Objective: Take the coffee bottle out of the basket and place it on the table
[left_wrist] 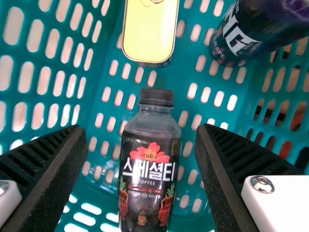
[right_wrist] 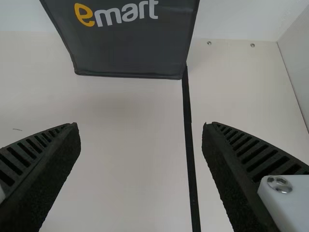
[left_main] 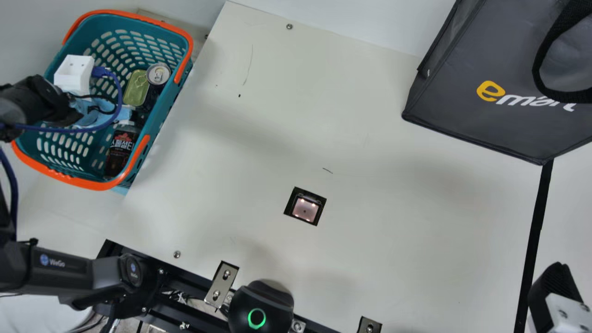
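Observation:
In the main view my left gripper point(left_main: 74, 73) is over the teal basket point(left_main: 159, 122), its fingertips hidden. The coffee bottle point(left_main: 121, 150), dark with a black cap, lies inside, near the basket's wall on the table side. In the left wrist view the left gripper point(left_wrist: 141, 129) is open, and the coffee bottle point(left_wrist: 148, 179) appears between its two fingers, below them and not gripped. My right gripper point(left_main: 557, 296) is at the main view's lower right corner. The right wrist view has this gripper point(right_wrist: 140, 128) open with nothing between its fingers.
The basket also holds a yellow-green tin point(left_main: 136, 88) and a can-topped dark container point(left_main: 158, 74). Its orange handles point(left_main: 92, 185) run along the rim. A dark grey bag point(left_main: 490, 120) stands at the back right of the cream table point(left_main: 370, 212).

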Available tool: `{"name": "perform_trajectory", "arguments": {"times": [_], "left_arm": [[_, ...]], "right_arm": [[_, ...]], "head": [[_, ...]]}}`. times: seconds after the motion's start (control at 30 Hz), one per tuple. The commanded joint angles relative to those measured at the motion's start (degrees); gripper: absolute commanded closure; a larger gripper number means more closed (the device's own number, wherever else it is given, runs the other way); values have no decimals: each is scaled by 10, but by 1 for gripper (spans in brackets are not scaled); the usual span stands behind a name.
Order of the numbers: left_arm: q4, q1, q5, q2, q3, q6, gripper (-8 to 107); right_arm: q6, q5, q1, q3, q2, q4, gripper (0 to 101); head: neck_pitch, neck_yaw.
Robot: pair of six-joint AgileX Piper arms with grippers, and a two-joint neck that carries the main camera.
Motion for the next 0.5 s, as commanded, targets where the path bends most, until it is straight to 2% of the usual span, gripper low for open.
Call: {"name": "perform_trajectory", "arguments": {"times": [0.0,0.47], "left_arm": [[-2,-1,-6,10,-2,0,9],[-32,-9,-45,65,-5,24,9]], "right_arm": [[0,0,0,0,0,0,10],[0,0,0,0,0,0,10]], "head": [[-15,1],[-15,1]]}}
